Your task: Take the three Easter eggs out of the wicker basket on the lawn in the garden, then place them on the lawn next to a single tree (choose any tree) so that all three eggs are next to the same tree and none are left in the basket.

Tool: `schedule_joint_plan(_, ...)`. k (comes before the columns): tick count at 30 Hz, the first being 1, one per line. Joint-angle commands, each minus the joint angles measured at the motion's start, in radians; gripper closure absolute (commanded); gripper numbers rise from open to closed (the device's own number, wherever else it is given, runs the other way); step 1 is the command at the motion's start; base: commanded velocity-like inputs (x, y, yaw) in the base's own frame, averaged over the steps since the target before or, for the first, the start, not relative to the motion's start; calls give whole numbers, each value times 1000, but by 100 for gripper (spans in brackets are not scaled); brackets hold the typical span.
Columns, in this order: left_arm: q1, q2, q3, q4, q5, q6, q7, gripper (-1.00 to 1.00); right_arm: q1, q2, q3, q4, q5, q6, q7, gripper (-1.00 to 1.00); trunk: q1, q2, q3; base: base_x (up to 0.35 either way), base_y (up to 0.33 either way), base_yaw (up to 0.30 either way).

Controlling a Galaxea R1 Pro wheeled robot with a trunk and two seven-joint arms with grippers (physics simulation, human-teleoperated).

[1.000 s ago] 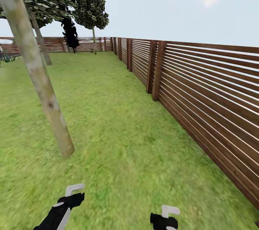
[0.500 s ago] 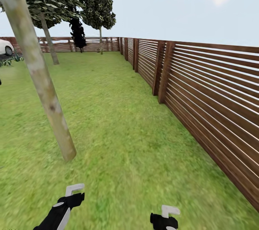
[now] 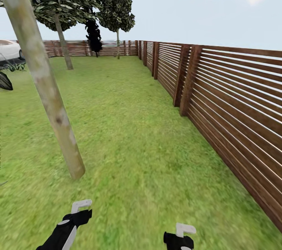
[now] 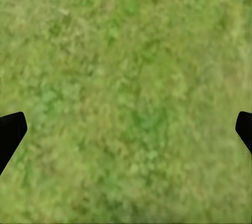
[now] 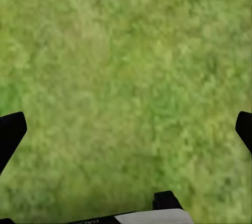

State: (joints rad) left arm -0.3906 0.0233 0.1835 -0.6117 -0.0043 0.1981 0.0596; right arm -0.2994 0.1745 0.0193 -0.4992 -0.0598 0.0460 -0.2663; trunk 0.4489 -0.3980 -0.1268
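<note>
The tree [image 3: 47, 97] stands on the lawn [image 3: 129, 144] left of the fence [image 3: 235, 101].

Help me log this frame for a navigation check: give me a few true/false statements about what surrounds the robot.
1. A slatted wooden fence runs along the robot's right. True.
2. The left end effector grips an egg. False: its fingers are spread over bare lawn, holding nothing.
3. A pale tree trunk rises from the grass ahead on the left. True.
4. The wicker basket sits at that trunk's foot. False: only grass lies there.
5. The right end effector is open. True.
</note>
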Motion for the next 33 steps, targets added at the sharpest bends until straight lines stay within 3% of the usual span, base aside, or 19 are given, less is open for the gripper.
schedule_joint_plan(1,-1,0,1,-2,0,6,2,-100,0,0,2,-2,-4,5,-5,-100,1,-2,-2,294,-99,76)
schedule_joint_plan(20,-1,0,1,-2,0,6,2,-100,0,0,2,-1,-12,5,-6,-100,1,-2,-2,294,-100,8)
schedule_joint_plan(33,-1,0,1,-2,0,6,2,-100,0,0,2,-2,-12,5,-6,-100,1,-2,-2,294,-100,129)
